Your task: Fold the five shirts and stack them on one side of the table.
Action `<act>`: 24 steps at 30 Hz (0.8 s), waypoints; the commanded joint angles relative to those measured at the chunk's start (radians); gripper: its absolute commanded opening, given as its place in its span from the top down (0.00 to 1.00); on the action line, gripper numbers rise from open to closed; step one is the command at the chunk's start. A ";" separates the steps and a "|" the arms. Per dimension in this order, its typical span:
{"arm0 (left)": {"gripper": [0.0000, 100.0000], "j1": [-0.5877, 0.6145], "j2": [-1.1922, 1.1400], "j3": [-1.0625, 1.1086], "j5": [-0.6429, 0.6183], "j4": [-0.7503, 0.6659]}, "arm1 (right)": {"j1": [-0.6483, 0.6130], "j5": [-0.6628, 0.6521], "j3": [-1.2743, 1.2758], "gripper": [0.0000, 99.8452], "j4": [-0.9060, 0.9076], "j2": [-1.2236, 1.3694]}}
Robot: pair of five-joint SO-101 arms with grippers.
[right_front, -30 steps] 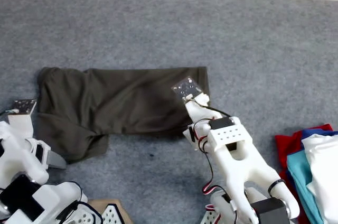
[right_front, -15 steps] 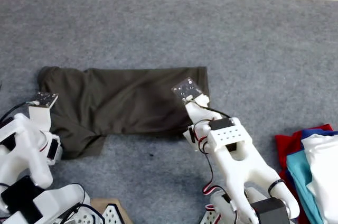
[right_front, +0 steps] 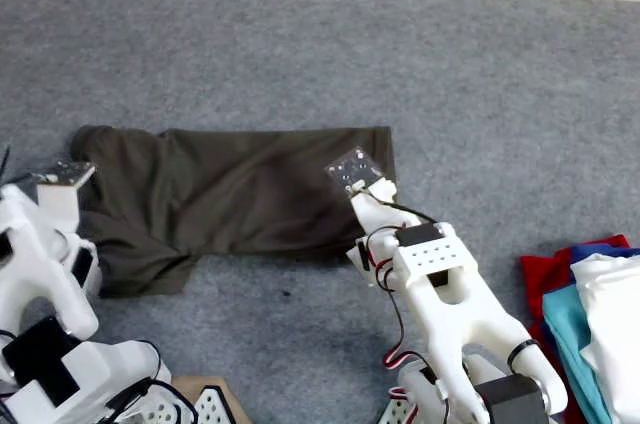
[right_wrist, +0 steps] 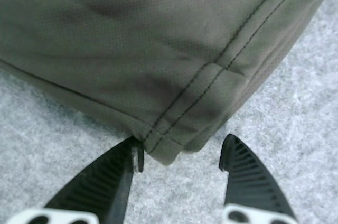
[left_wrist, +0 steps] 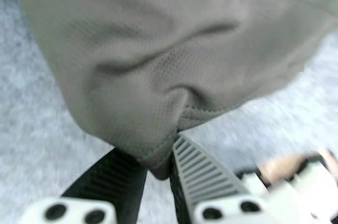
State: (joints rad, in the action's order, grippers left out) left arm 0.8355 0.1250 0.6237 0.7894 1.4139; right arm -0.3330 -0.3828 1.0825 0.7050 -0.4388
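limp shirt, best gripped at hems
an edge is pinched by left gripper; right gripper is spread.

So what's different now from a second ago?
The left gripper shut on the dark olive shirt at its sleeve end, then rose slightly. The right gripper, open at the hem corner, and the pile of shirts stayed put.

Matt mesh-knit cloth shirt
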 commanded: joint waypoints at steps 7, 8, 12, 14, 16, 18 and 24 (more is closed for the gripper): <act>0.99 -0.137 0.010 -0.297 -0.138 0.219 | -0.010 0.006 -0.002 0.76 -0.013 -0.027; 0.99 -0.154 0.008 -0.314 -0.175 0.212 | -0.010 0.005 -0.002 0.76 -0.013 -0.027; 0.99 -0.242 0.002 -0.354 -0.315 0.112 | -0.010 0.005 -0.002 0.76 -0.013 -0.027; 0.99 -0.282 0.002 -0.355 -0.404 0.057 | -0.010 0.005 -0.002 0.76 -0.012 -0.027; 0.99 -0.317 0.002 -0.360 -0.476 0.018 | -0.010 0.005 -0.002 0.76 -0.012 -0.027; 0.99 -0.346 0.002 -0.360 -0.529 -0.025 | -0.010 0.003 -0.001 0.76 -0.012 -0.027; 0.99 -0.363 0.001 -0.361 -0.666 -0.155 | -0.010 0.003 -0.001 0.76 -0.012 -0.027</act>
State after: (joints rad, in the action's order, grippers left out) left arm 0.4933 0.1204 0.3061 0.2033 1.3449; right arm -0.3330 -0.3813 1.0886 0.7050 -0.4388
